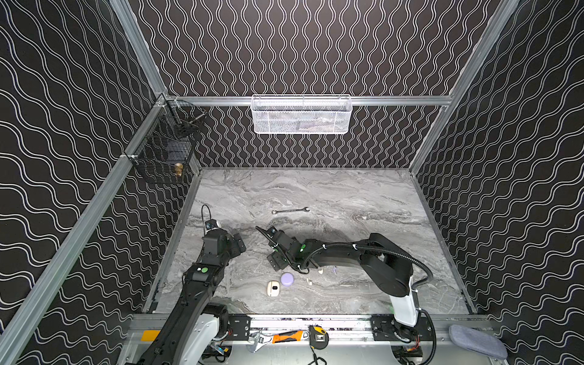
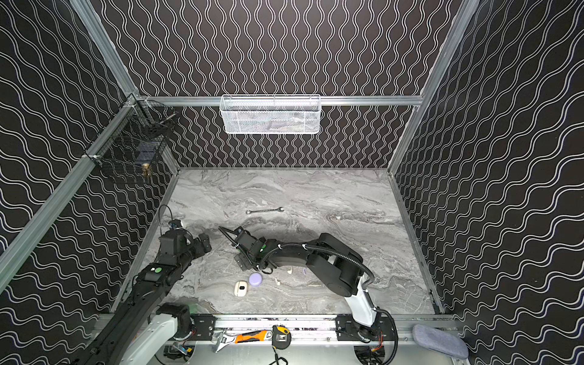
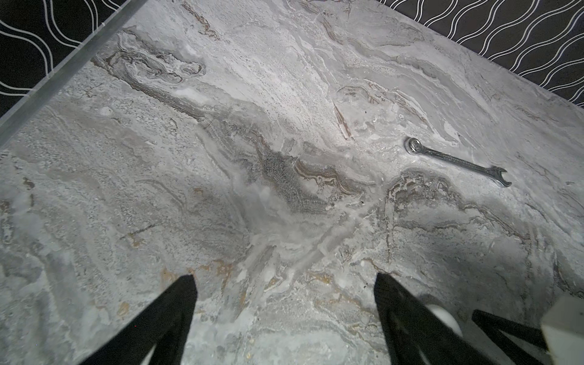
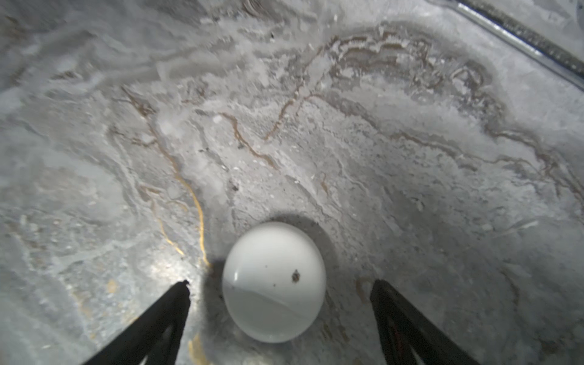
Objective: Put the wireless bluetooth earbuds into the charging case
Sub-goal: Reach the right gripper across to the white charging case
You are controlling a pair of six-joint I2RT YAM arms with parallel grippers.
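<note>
A closed white charging case [image 4: 274, 281] lies on the marble table [image 1: 316, 189], between the spread fingers of my right gripper [image 4: 281, 282], untouched. In both top views that gripper [image 1: 274, 260] hides it. In front of it lie a lavender case [image 1: 287, 279] and a cream case [image 1: 272, 288] with a dark spot. Loose earbuds lie to their right: white stemmed [image 1: 309, 281], cream [image 1: 320, 270], lavender [image 1: 335, 269]. My left gripper [image 3: 284, 278] hovers open and empty over bare marble, left of the right one [image 1: 239, 245].
A steel wrench [image 1: 290, 210] lies toward the back of the table. A white mesh basket [image 1: 301, 115] hangs on the back wall and a black wire basket [image 1: 164, 148] on the left wall. Hand tools [image 1: 286, 337] and a grey pad [image 1: 477, 343] sit on the front rail.
</note>
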